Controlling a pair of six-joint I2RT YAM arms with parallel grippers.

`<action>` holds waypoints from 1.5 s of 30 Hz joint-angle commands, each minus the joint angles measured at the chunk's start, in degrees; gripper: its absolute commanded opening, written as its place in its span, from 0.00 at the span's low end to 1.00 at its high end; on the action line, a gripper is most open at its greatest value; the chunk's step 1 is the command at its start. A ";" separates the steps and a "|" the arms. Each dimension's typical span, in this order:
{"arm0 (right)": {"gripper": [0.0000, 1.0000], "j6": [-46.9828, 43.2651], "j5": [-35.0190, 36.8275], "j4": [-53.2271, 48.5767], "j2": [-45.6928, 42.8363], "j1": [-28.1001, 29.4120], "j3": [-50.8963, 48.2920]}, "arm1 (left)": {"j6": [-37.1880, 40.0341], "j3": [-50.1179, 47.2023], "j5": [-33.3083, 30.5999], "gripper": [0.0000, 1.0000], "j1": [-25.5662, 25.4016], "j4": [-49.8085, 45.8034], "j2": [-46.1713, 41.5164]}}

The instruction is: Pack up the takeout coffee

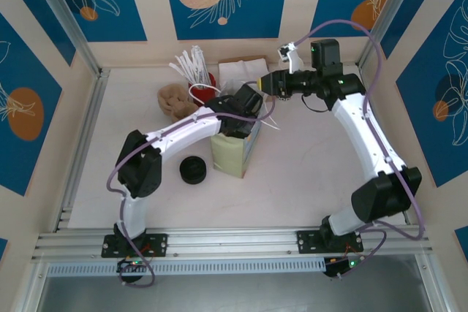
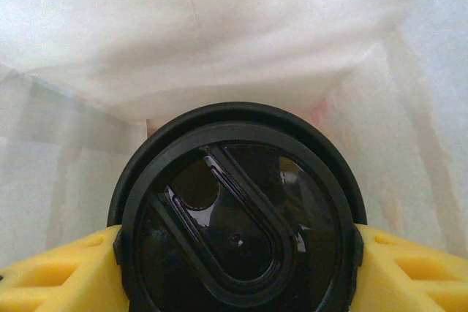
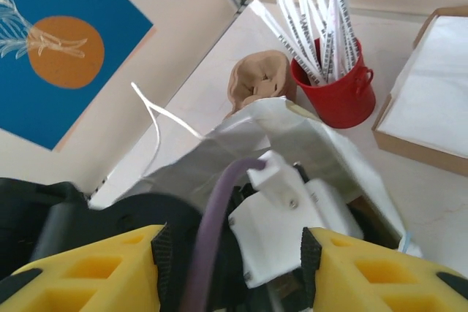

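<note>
Left claw (image 2: pixel 235 250) is clamped on the takeout coffee cup with the round black plastic lid (image 2: pixel 235 206). Its yellow foam fingers (image 2: pixel 58 279) press the lid rim from both sides, and only the lid is visible. The cup sits upright inside the pale green paper bag (image 2: pixel 219 42) standing mid-table (image 1: pixel 307 169). Can't tell if the cup base has reached the bag floor. Right claw (image 3: pixel 234 272) has its fingers apart, gripping nothing, above the bag mouth by the left wrist.

Step looks like lower-and-release. To do it well:
- Descend straight, centred between the bag walls.
- Let go only once the base is seated, otherwise the cup likely drops and tips.
- Part the fingers modestly, since the walls look close.
- Withdraw vertically, because the purple cable (image 3: pixel 216 217) could drag the bag mouth.
- Right claw could pin the rim during exit.
- Avoid sideways swings: the low stack of black lids (image 1: pixel 193 170) and the red cup of wrapped straws (image 3: pixel 336 93) are near.
</note>
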 commanded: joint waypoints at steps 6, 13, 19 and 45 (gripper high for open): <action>0.53 7.34 8.97 1.65 -11.07 -1.80 -7.82 | 0.23 6.39 4.20 0.68 2.47 -8.16 5.46; 0.53 11.04 9.95 1.97 -15.09 -3.51 -12.11 | 0.20 11.51 5.72 0.67 3.64 -13.14 9.87; 0.53 13.26 9.13 2.59 -16.62 -5.53 -14.51 | 0.16 15.80 6.01 0.67 4.04 -16.40 13.50; 0.52 13.39 7.16 -0.58 -17.13 -6.48 -15.89 | -1.91 13.40 7.73 0.66 3.67 -14.51 14.05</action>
